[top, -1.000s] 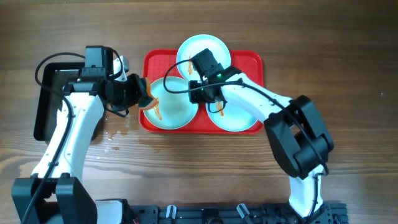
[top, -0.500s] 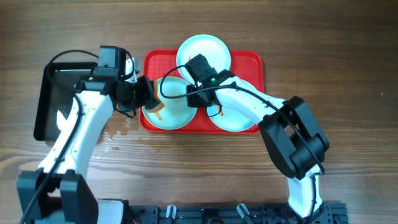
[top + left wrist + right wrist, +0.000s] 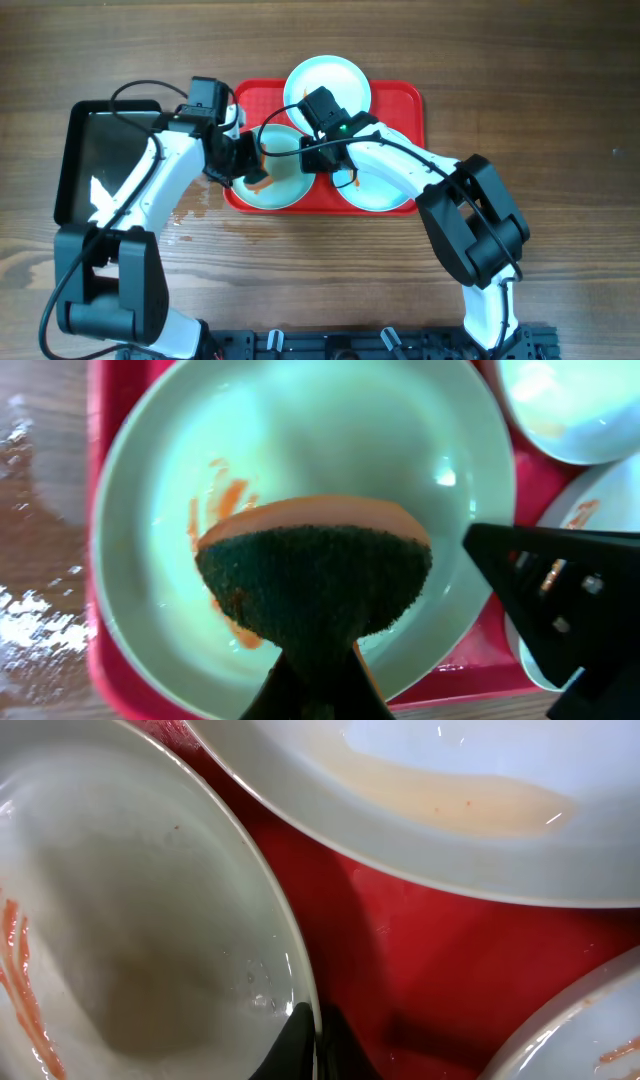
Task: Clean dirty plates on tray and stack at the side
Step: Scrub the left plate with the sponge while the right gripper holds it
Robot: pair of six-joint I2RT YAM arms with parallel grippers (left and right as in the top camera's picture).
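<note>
The red tray [image 3: 402, 102] holds three white plates. The left plate [image 3: 285, 187] has orange smears; it also shows in the left wrist view [image 3: 400, 460]. My left gripper [image 3: 245, 162] is shut on a sponge [image 3: 315, 575], green scouring side forward with an orange back, just over this plate's left half. My right gripper [image 3: 315, 1042] is shut on this plate's right rim [image 3: 130, 920]. The back plate [image 3: 327, 82] and the smeared right plate [image 3: 380, 190] lie free.
A black rectangular pan [image 3: 75, 170] lies left of the tray. Wet patches [image 3: 190, 212] mark the wood by the tray's front left corner. Bare wood lies right of the tray.
My left arm has swung right from the tray's left edge, bringing the sponge over the left plate. My right gripper barely moved and has just closed on that plate's rim.
</note>
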